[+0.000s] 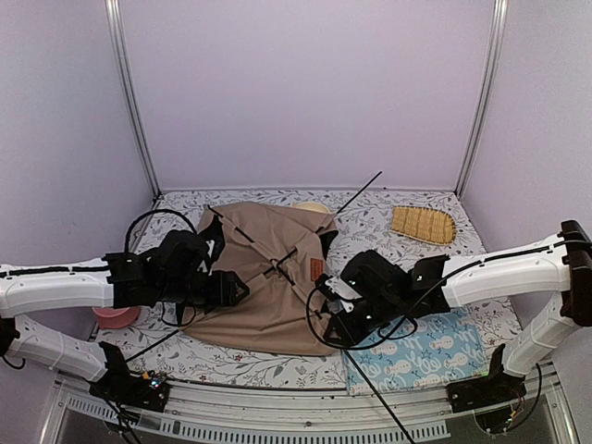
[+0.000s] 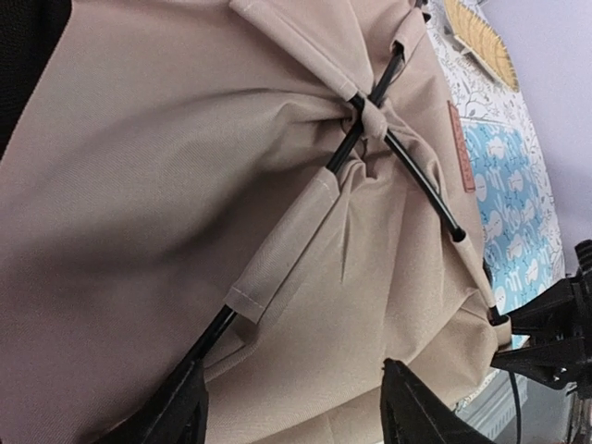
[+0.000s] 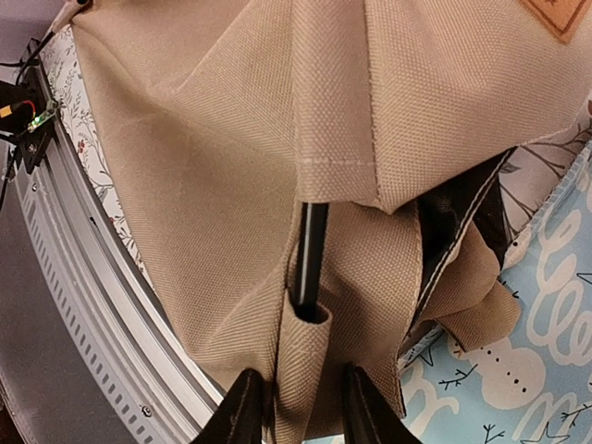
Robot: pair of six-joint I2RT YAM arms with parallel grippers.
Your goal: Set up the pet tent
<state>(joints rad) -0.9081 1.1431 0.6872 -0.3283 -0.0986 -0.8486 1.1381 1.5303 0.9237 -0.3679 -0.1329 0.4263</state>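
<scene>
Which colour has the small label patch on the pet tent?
The label patch is reddish brown on the beige pet tent; clearest in the left wrist view.

A woven yellow tray [image 1: 424,225] lies at two o'clock on the floral table cover [image 1: 388,208]. At five o'clock is a pale blue mat [image 1: 435,356] (snowmen printed on it); a pink bowl [image 1: 117,317] sits at eight.
</scene>
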